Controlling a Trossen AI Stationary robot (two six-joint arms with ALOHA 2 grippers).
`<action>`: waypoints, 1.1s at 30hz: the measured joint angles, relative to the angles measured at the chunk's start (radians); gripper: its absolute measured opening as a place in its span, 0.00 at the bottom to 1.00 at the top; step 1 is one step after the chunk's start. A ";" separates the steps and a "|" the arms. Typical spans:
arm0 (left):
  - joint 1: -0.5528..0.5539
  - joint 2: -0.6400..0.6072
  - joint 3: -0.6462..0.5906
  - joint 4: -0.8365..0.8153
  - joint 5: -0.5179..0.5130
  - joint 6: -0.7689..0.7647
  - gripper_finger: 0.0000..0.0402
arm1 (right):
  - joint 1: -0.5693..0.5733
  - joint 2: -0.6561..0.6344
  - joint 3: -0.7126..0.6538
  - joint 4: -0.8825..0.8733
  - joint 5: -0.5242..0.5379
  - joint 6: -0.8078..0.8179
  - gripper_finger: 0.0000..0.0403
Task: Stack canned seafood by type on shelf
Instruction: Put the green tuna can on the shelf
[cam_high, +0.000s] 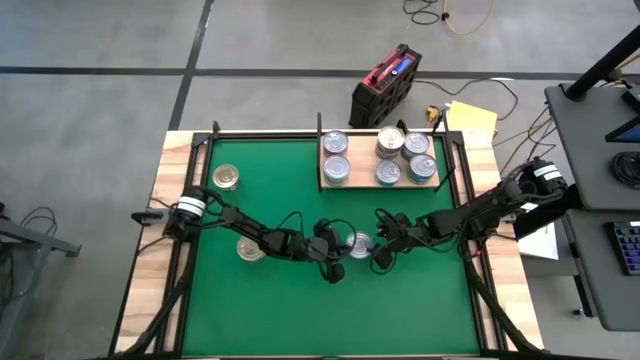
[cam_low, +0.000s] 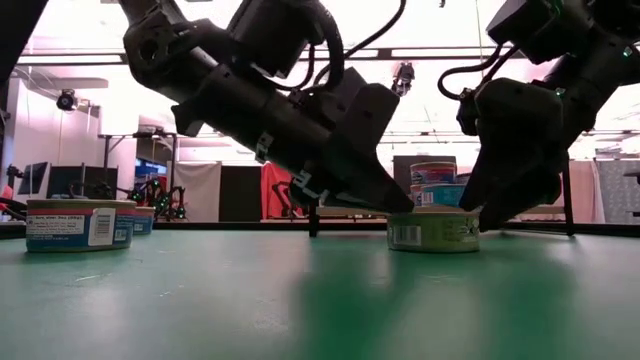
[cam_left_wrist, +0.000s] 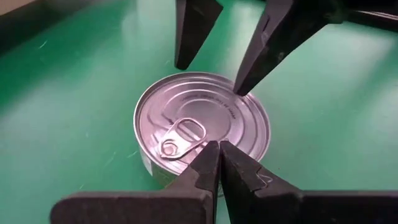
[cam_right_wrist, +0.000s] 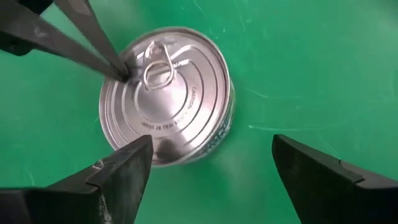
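A silver-lidded can (cam_left_wrist: 202, 127) with a pull ring sits flat on the green mat (cam_high: 300, 310) near the table's middle (cam_high: 360, 243). My left gripper (cam_left_wrist: 217, 148) reaches it from the table's left, shut, with its tips on the lid. My right gripper (cam_right_wrist: 208, 165) comes from the right and stands open. One of its fingers (cam_right_wrist: 127, 171) is over the can's near rim; the other (cam_right_wrist: 317, 177) is off to the side above the mat. The wooden shelf (cam_high: 380, 184) at the far right carries several cans (cam_high: 337, 170). My left gripper rests its shut fingertips on the can's lid (cam_right_wrist: 134, 84), right beside the pull ring. The fingers slant down from the table's left. The can stays flat on the mat. Whether my right gripper's finger touches the can's rim (cam_right_wrist: 155, 152) I cannot tell.
Two loose cans stand on the mat's left half, one near the far edge (cam_high: 227, 178) and one beside my left arm (cam_high: 250, 248). A black frame (cam_high: 210, 135) rims the mat. A black and red case (cam_high: 385, 85) lies on the floor beyond the table.
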 joint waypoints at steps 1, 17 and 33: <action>-0.001 0.000 0.000 -0.010 -0.004 -0.009 0.00 | 0.000 0.000 -0.001 0.000 -0.004 0.000 0.80; -0.027 -0.003 -0.019 -0.027 -0.044 -0.019 0.00 | 0.000 0.000 -0.014 0.102 -0.010 0.048 0.75; -0.052 0.000 -0.018 -0.019 -0.066 -0.013 0.00 | 0.000 0.005 -0.033 0.174 -0.010 0.106 0.76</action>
